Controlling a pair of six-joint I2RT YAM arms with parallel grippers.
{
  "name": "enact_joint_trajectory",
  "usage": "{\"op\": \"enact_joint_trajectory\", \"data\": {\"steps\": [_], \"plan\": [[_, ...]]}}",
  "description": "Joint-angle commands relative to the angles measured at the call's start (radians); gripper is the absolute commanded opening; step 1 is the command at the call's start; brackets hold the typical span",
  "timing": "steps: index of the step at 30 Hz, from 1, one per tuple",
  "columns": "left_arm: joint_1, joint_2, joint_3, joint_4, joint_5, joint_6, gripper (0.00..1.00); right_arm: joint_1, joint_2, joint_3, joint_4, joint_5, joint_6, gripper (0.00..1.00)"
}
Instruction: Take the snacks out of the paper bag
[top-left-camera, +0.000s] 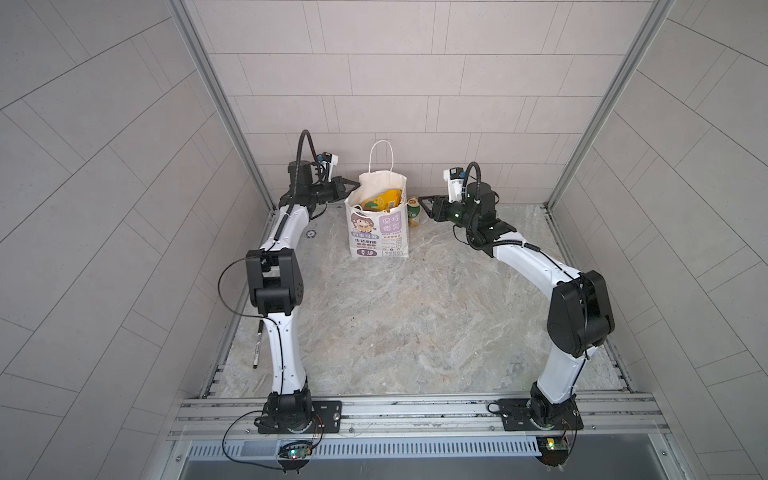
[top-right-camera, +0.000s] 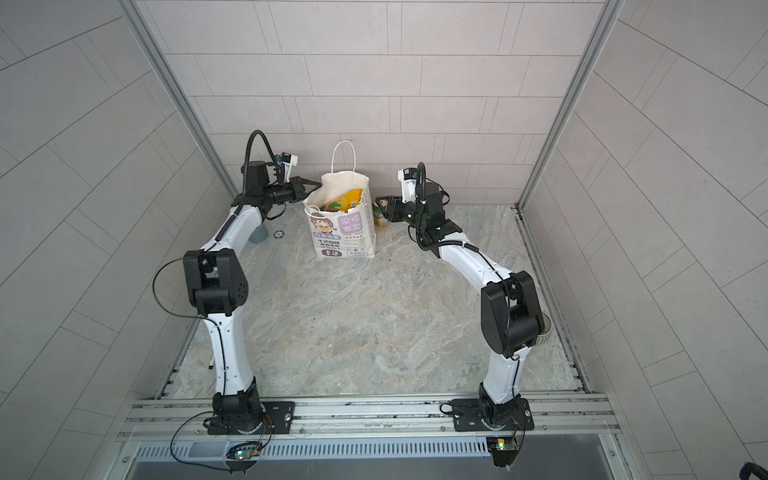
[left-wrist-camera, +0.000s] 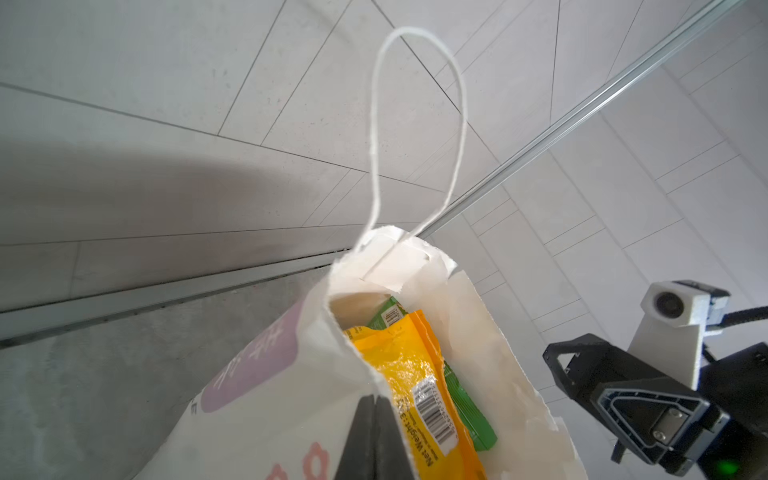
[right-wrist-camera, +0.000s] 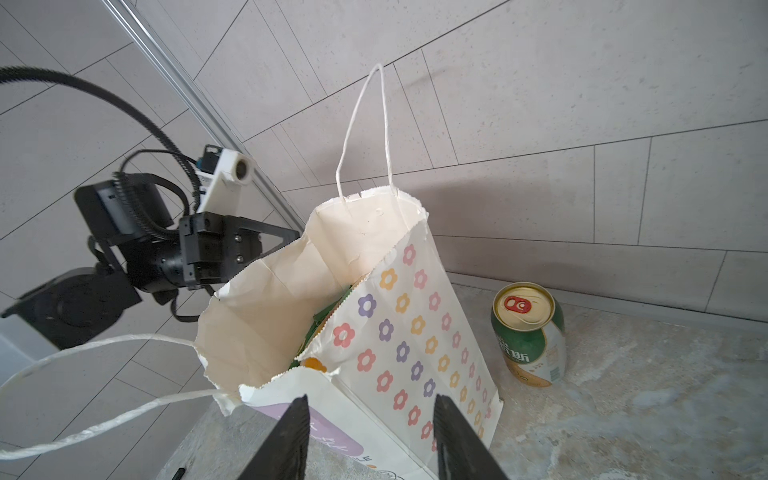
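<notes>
- Desk (top-left-camera: 415, 324): carries the paper bag (top-left-camera: 378, 237), upright near the far wall, mouth open.
- Snacks (left-wrist-camera: 411, 374): inside the bag, on end, yellow-orange packet in front of green.
- Right gripper (right-wrist-camera: 372, 401): jaws spread, empty, beside the flowered side wall. The snacks lie past the rim and lower. Likely the arm to reach in.
- Left gripper (left-wrist-camera: 375, 399): jaws pressed together, pinching the opposite rim.
- Drink can (right-wrist-camera: 528, 332): beside the bag, against the wall.

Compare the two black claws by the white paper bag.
The left claw is shut, pinching the white paper bag's rim; the right claw stands open, holding nothing. The left claw touches the bag's mouth; the right claw hangs apart from its flowered side, near the green-gold drink can. Both face the bag.
</notes>
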Motion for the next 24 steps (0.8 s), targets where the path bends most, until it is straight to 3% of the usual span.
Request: {"op": "enact_joint_trajectory", "data": {"steps": [1, 4, 8, 11, 16, 24], "plan": [[0.030, 0.006, 0.045, -0.283, -0.157, 0.216, 0.00, -0.005, -0.028, -0.003, 0.025, -0.017, 0.016, 0.49], [0.057, 0.040, 0.081, -0.206, -0.212, 0.134, 0.00, -0.008, -0.029, -0.005, 0.023, -0.019, 0.008, 0.49], [0.033, 0.260, 0.465, -0.472, -0.271, 0.230, 0.00, -0.011, -0.017, 0.000, 0.033, -0.026, 0.009, 0.49], [0.014, 0.385, 0.623, -0.515, -0.278, 0.226, 0.00, -0.012, -0.005, -0.003, 0.045, -0.033, 0.009, 0.49], [0.004, 0.426, 0.565, -0.376, -0.265, 0.204, 0.00, -0.012, 0.011, -0.005, 0.065, -0.052, 0.012, 0.49], [-0.048, 0.474, 0.590, -0.411, -0.268, 0.272, 0.00, -0.012, 0.049, 0.002, 0.108, -0.076, 0.025, 0.49]]}}
